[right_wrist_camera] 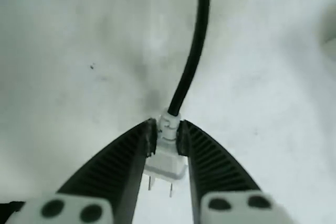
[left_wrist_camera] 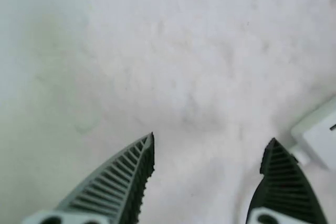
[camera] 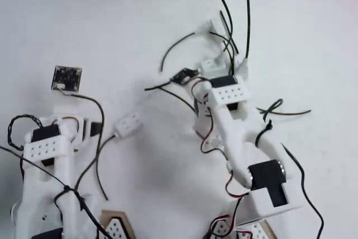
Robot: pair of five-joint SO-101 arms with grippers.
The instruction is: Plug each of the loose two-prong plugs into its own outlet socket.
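I read no text, label, number or sign on anything here. The small dark square board (camera: 67,78) on the table (camera: 140,20) carries pale marks, too small for me to make out.

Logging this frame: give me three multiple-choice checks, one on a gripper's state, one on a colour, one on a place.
1. The right gripper is: A) wide open, holding nothing; B) shut on a white plug; C) shut on a screwdriver.
2. The cord leaving that plug is: A) red; B) black; C) yellow.
3. The dark square piece lies: A) inside that gripper; B) atop the right arm; C) on the table beyond the left arm.

B: both fingers clamp the plug's body in the right wrist view.
B: the cord is black along its length.
C: the high view shows it on the tabletop past that arm's tip.
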